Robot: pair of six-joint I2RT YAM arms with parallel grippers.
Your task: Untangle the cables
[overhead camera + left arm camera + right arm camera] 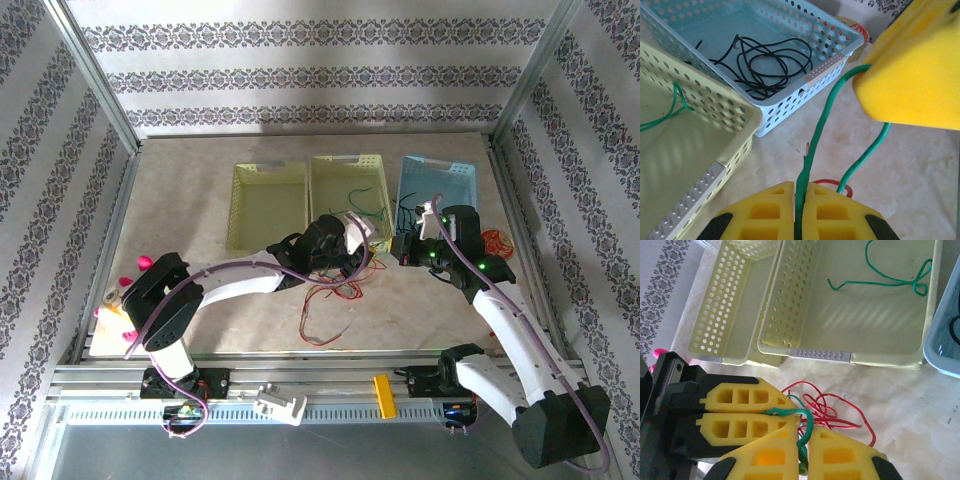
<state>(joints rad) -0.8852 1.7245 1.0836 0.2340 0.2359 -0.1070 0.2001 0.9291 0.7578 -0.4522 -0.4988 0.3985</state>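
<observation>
The desk (200, 310) carries three baskets beyond both grippers, likely one for each sorted colour. Ahead and to the left of the right gripper (805, 441) sits the yellow basket (820, 354), which holds a loose green strand. Ahead and to the right of the left gripper (800, 194) sits the blue basket (825, 70), with the black cable (767, 65) coiled inside, apart from the others. The two grippers meet tip to tip just short of the baskets. Each has its fingers pressed together on the same green cable (822, 120), pinching it at two nearby spots. This hold probably lets them draw the green cable out of the knot while keeping it taut between them. The red cable (832, 181) lies in loose loops on the desk just beyond and under both grippers' fingertips, and the green one winds among those loops. I cannot tell whether the pinched green cable joins the strand in the yellow basket.
</observation>
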